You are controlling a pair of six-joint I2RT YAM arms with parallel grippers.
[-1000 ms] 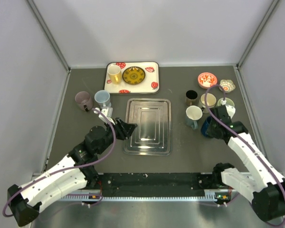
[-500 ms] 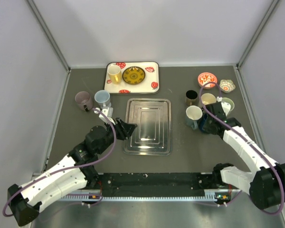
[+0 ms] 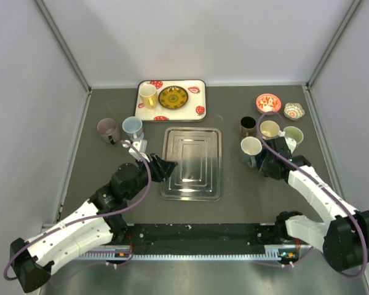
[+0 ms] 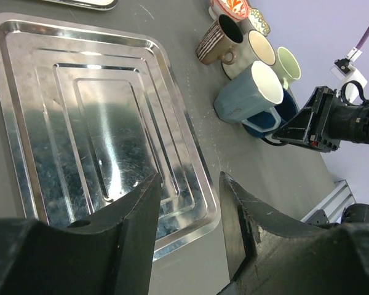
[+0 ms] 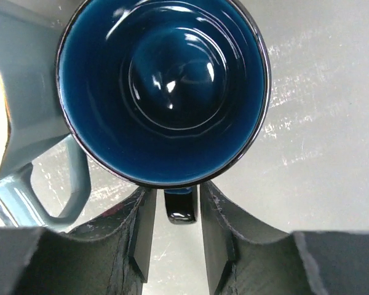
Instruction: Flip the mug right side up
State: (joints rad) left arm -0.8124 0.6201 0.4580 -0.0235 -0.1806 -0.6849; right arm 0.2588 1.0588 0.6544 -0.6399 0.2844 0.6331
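The right gripper (image 5: 175, 206) had swung inward, jaws slack around the handle (image 5: 180, 210) since the blue mug (image 5: 163, 92) stood upright just ahead; left gripper (image 4: 189, 184) half-open, empty.

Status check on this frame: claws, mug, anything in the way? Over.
Left claw open, empty, over metal tray. Right claw astride blue mug handle, grip unclear. Mug upright, mouth up. Grey-blue mug close alongside.
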